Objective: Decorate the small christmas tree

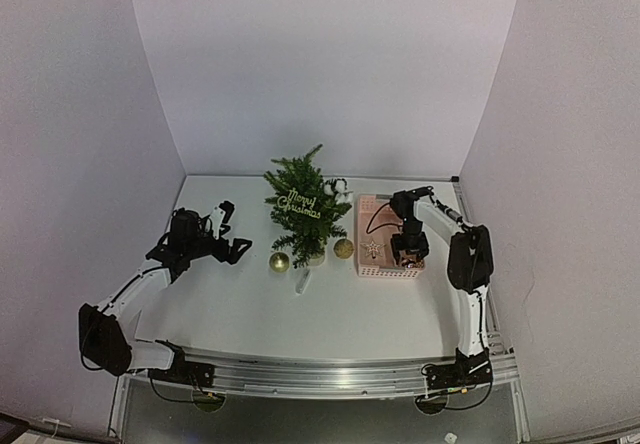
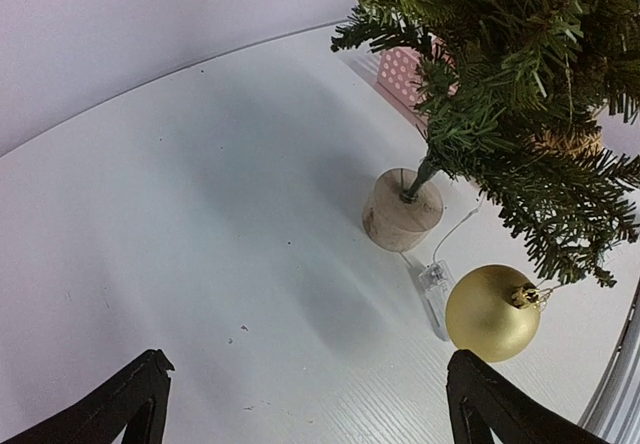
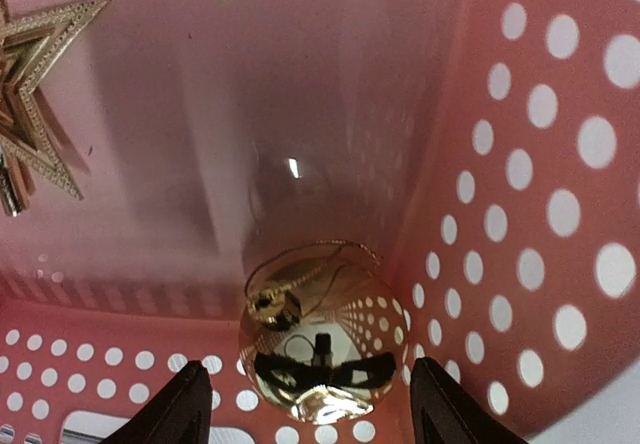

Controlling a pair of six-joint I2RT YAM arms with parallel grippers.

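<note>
Currently, the small christmas tree [image 1: 305, 204] stands upright at the centre of the overhead view, on the table [image 1: 230, 304], just left of the pink basket [image 1: 385, 272]. A gold "Merry Christmas" sign [image 1: 300, 202] hangs in its branches. In my left wrist view the tree [image 2: 500, 94] fills the upper right, its pale round base [image 2: 402, 212] at centre right.

My left gripper [image 1: 232, 230] sits left of centre overhead, well apart from the tree. Its jaws are spread wide and hold nothing; only bare table shows between them [image 2: 308, 364]. A matte gold ball [image 2: 492, 312] lies at the lower right of that view, beside a small clear plastic box [image 2: 436, 279] on a thin wire.

My right gripper [image 1: 408, 257] is down inside the basket. Its jaws are parted to either side of a shiny gold bauble [image 3: 320, 344] in the basket's corner, at the bottom centre of the right wrist view. A gap shows on each side; no grip. A gold star [image 3: 40, 94] lies at the upper left.
</note>
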